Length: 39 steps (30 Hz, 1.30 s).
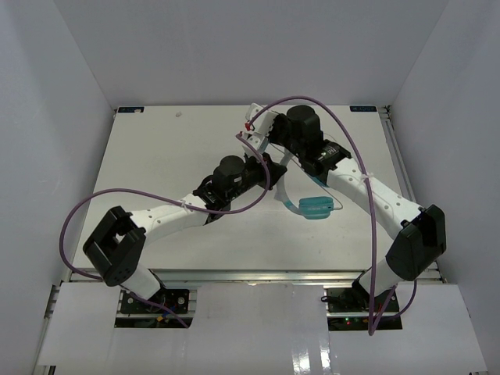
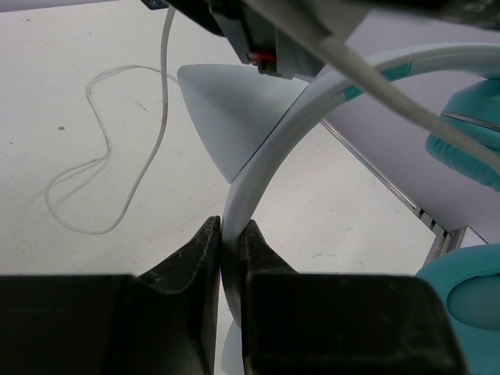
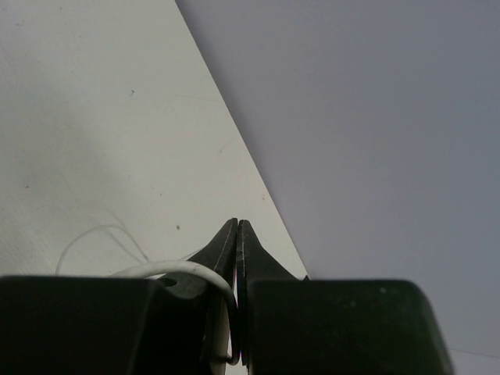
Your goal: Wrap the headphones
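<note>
The headphones hang between my two grippers above the table. My left gripper (image 1: 266, 167) is shut on the pale white headband (image 1: 280, 187); in the left wrist view (image 2: 230, 234) the band (image 2: 258, 176) rises out of the closed jaws. One teal ear cup (image 1: 316, 206) shows below the right forearm, and both cups show at the right of the left wrist view (image 2: 469, 129). My right gripper (image 1: 251, 129) is shut on the thin white cord (image 3: 183, 269), which loops over one finger into the closed jaws (image 3: 237, 234). The slack cord (image 2: 101, 168) lies on the table.
Thick purple arm cables (image 1: 344, 125) arch over both arms. The white table (image 1: 156, 156) is walled at the left, back and right. Its right edge rail (image 2: 426, 219) lies close behind the headphones.
</note>
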Available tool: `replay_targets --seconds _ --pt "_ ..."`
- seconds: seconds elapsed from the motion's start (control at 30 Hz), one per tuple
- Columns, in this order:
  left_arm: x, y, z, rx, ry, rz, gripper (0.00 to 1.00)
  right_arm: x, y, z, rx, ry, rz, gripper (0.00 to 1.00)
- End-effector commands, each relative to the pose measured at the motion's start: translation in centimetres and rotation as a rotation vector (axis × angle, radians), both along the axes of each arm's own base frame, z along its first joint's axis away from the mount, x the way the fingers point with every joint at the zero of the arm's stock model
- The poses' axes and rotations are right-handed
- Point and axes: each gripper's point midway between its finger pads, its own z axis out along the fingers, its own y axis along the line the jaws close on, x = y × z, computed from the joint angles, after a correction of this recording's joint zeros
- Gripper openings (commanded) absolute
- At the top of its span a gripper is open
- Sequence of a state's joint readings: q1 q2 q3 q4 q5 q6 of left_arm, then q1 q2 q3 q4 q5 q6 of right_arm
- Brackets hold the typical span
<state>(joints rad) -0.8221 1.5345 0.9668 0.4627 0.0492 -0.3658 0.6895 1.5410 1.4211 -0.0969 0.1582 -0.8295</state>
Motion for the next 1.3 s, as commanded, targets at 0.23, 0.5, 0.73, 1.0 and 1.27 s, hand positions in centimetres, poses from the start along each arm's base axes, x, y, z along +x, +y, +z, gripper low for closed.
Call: replay_targets --seconds 0.23,0.5,0.73,1.0,1.27 --pt "-1.3 1.1 7.0 -0.189 -0.093 -0.022 0.0 0.6 0.2 1.0 -0.057 -0.082 0.005 0.08" --pt "-3.7 3.4 7.6 -0.213 -0.106 -0.026 0.0 0.2 -1.0 0.5 -0.031 -0.052 0.051 0.08" --pt "-4.1 4.2 7.2 -0.205 -0.075 -0.01 0.0 0.6 -2.2 1.6 0.067 -0.014 0.035 0.08" --pt "-3.8 4.8 6.1 -0.178 -0.029 0.022 0.0 0.7 -3.8 4.3 0.209 0.032 0.084 0.08" --pt "-3.7 5.3 6.0 -0.174 0.002 0.039 0.0 1.3 -6.1 4.6 0.293 0.08 0.072 0.08"
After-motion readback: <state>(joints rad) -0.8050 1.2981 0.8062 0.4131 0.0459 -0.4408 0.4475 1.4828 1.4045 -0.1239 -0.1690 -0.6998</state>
